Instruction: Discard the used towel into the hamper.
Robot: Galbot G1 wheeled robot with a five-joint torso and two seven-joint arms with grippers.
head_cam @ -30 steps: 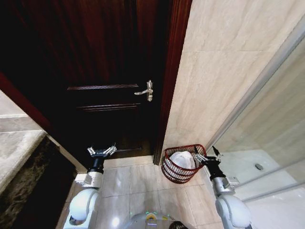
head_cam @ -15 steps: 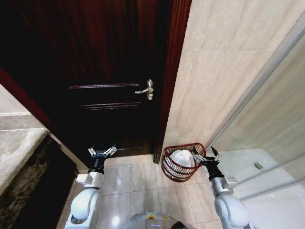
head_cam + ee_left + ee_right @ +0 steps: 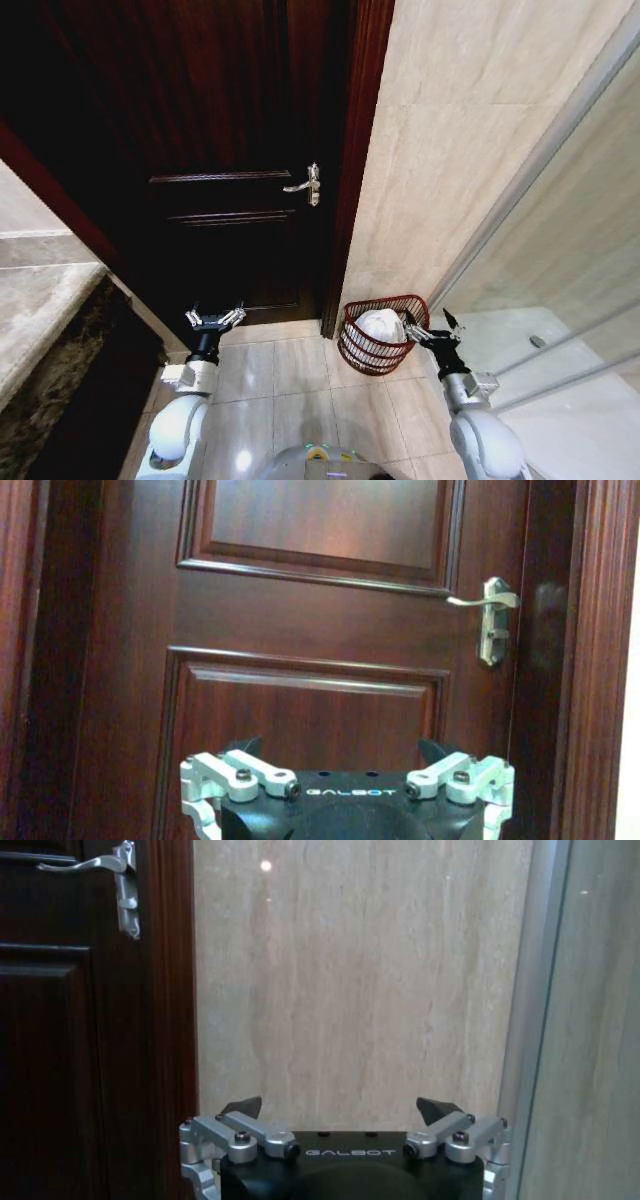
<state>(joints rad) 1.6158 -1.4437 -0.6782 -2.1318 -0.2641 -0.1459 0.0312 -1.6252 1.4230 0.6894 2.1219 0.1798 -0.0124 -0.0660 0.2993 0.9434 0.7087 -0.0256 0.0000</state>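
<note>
The hamper [image 3: 360, 352], a small round reddish-brown wire basket, stands on the tiled floor by the wall beside the door frame. A white towel [image 3: 380, 324] lies bunched inside it. My right gripper [image 3: 433, 322] is open and empty, just right of the hamper's rim. In the right wrist view, the right gripper [image 3: 340, 1108] faces the beige wall with its fingers spread. My left gripper [image 3: 214, 316] is open and empty, held in front of the door, well left of the hamper. In the left wrist view, the left gripper [image 3: 342, 746] faces the door panel.
A dark wooden door [image 3: 220, 150] with a silver lever handle [image 3: 306, 186] is shut ahead. A beige tiled wall [image 3: 460, 140] runs to the right, with a glass shower partition [image 3: 560, 150] beyond. A stone counter [image 3: 40, 300] edges the left. Floor tiles [image 3: 280, 390] lie between the arms.
The room in the head view has shifted slightly, so the camera has moved. Both grippers stay open and hold their places in the head view.
</note>
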